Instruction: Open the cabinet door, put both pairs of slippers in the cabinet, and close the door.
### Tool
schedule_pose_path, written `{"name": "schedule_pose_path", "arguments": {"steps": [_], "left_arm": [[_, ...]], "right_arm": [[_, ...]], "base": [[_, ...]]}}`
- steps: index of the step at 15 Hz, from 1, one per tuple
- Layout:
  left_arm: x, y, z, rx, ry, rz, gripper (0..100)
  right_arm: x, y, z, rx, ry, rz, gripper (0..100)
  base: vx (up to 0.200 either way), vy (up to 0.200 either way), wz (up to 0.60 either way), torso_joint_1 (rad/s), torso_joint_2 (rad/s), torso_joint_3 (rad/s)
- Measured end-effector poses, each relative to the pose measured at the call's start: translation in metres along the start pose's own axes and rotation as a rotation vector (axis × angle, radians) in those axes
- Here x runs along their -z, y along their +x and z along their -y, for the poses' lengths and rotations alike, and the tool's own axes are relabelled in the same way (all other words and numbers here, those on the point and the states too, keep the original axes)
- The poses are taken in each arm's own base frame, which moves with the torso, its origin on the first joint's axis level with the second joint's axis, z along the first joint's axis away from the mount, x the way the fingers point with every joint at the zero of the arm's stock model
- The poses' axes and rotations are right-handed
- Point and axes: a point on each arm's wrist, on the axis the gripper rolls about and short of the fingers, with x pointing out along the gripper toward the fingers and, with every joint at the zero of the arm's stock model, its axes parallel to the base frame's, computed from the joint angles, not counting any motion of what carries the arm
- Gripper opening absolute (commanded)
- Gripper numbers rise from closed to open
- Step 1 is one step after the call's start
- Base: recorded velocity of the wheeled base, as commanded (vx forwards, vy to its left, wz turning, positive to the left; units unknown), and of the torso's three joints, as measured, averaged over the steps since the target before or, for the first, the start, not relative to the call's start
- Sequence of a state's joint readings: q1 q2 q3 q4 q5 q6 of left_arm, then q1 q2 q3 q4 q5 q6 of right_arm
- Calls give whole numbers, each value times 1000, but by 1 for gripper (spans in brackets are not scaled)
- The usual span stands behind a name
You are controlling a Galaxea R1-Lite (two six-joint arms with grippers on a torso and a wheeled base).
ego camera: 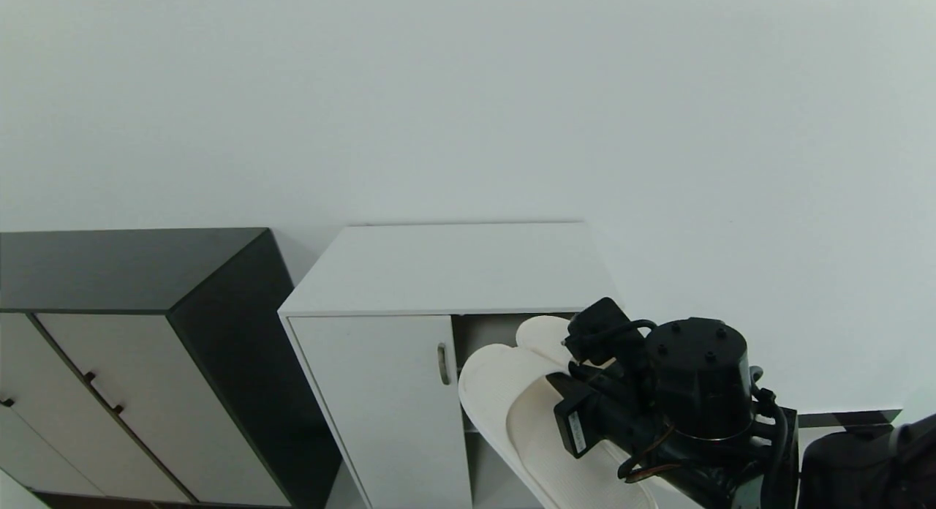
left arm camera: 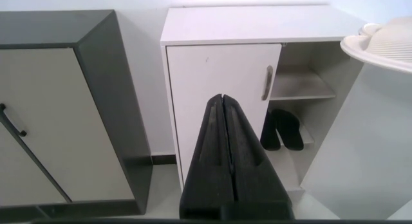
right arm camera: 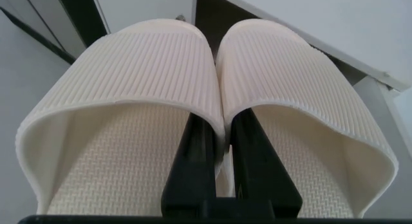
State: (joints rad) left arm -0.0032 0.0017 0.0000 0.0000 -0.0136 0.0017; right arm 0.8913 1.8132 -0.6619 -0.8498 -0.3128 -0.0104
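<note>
Cream ribbed slippers (ego camera: 512, 414): clamped in right gripper (right arm camera: 222, 143), just before open half of white cabinet (ego camera: 446, 268). Black slippers (left arm camera: 281, 129) already on lower shelf (left arm camera: 309, 139) inside. Left gripper (left arm camera: 223, 102) jaws together. Remaining: insert pair, shut cabinet.

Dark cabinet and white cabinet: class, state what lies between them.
Nothing stands between the dark cabinet and white cabinet: a narrow bare gap showing wall, clearest in the left wrist view.

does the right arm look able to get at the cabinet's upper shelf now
Probably yes: the cabinet is open on that side, the upper shelf is bare, and the white slippers hover before the opening.
</note>
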Motion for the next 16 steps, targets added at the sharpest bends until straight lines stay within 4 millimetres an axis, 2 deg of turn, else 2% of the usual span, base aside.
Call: {"name": "schedule_pose_path", "arguments": {"steps": [5, 16], "left_arm": [[0, 0, 0, 0, 0, 0, 0], [0, 0, 0, 0, 0, 0, 0]], "right_arm": [[1, -1, -2, -6, -4, -3, 0], [4, 1, -3, -6, -7, -14, 0]], "base": [[0, 0, 0, -173, 394, 215], [0, 0, 0, -221, 536, 314]]}}
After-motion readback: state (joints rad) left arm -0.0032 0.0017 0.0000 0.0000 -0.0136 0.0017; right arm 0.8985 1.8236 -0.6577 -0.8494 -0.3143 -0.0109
